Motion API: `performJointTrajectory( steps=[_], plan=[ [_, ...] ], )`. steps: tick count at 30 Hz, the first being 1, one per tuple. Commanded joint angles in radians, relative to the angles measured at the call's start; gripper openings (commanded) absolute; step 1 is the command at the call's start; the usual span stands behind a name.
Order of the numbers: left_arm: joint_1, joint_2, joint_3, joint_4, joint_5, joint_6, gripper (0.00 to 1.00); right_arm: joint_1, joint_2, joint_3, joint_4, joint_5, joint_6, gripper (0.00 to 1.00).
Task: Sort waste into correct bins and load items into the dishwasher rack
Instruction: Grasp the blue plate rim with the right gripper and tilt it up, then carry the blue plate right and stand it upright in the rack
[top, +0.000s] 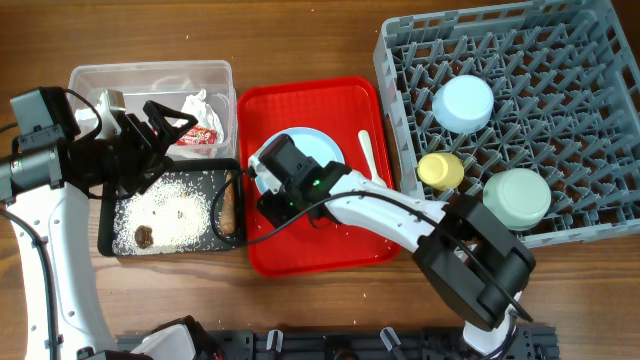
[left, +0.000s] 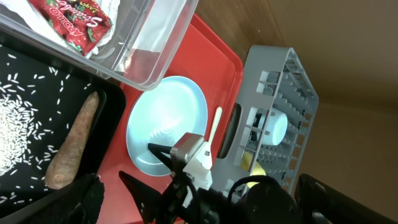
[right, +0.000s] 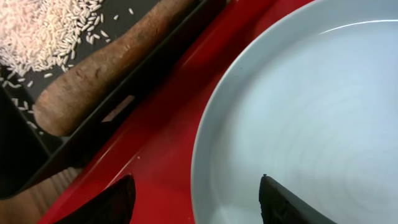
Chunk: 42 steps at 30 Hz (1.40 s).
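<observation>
Near the left edge of the surface (top: 300, 40), the left end effector (top: 178, 128) hangs with its fingers spread and nothing between them. It sits over the seam where the clear tub (top: 150, 72) meets the black tray (top: 105, 225). The tub lies towards the far left corner and holds the crumpled white tissue (top: 200, 105) and the red snack wrapper (top: 203, 137) at its right end. Just in front of it, the black tray carries a spread of white rice grains (top: 175, 205), a few dark food bits (top: 145, 236) near its front left corner, and the brown stick-shaped piece (top: 228, 205) along its right wall. The red tray (top: 320, 255) sits in the middle of the surface, beside both bins. The light blue plate (top: 320, 145) lies flat in its far half, with the white spoon (top: 367, 155) just to the plate's right. The right end effector (right: 198, 199) is low at the plate's left rim, fingers apart, one over the plate and one over bare red tray. Whether either touches the rim cannot be told. Along the right edge stands the grey dishwasher rack (top: 590, 150). In it are the light blue cup (top: 465, 103), the yellow cup (top: 440, 170) and the pale green bowl (top: 517, 197).
</observation>
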Motion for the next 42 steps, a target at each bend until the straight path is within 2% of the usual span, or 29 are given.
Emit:
performJointTrajectory(
  steps=[1,7,9,12,14,19,23,28,32,35,39,41,42],
  plan=[
    [0.006,-0.014,0.010,0.002,0.001,0.013,1.00,0.005,0.026,0.005,0.009,0.048,-0.043,0.64],
    [0.006,-0.014,0.010,0.002,0.001,0.013,1.00,0.005,0.113,0.005,0.017,0.069,-0.046,0.63],
    [0.006,-0.014,0.010,0.002,0.001,0.013,1.00,0.005,0.117,0.005,0.015,0.101,-0.035,0.54],
    [0.006,-0.014,0.010,0.002,0.001,0.013,1.00,0.005,0.117,0.005,0.012,0.103,-0.035,0.17],
    [0.006,-0.014,0.010,0.002,0.001,0.013,1.00,0.005,0.115,0.006,0.006,0.103,-0.035,0.10],
    [0.006,-0.014,0.010,0.002,0.001,0.013,1.00,0.005,0.087,0.006,-0.026,0.112,-0.036,0.09],
    [0.006,-0.014,0.010,0.002,0.001,0.013,1.00,0.005,0.083,0.006,-0.092,0.268,-0.037,0.11],
    [0.006,-0.014,0.010,0.002,0.001,0.013,1.00,0.005,0.083,0.006,-0.136,0.350,-0.036,0.15],
    [0.006,-0.014,0.010,0.002,0.001,0.013,1.00,0.005,0.083,0.006,-0.135,0.361,-0.036,0.16],
    [0.006,-0.014,0.010,0.002,0.001,0.013,1.00,0.005,0.083,0.006,-0.135,0.328,-0.040,0.22],
    [0.006,-0.014,0.010,0.002,0.001,0.013,1.00,0.005,0.083,0.005,-0.135,0.320,-0.039,0.14],
    [0.006,-0.014,0.010,0.002,0.001,0.013,1.00,0.005,0.083,0.005,-0.137,0.320,-0.039,0.04],
    [0.006,-0.014,0.010,0.002,0.001,0.013,1.00,0.005,0.083,0.005,-0.138,0.320,-0.039,0.04]
  ],
)
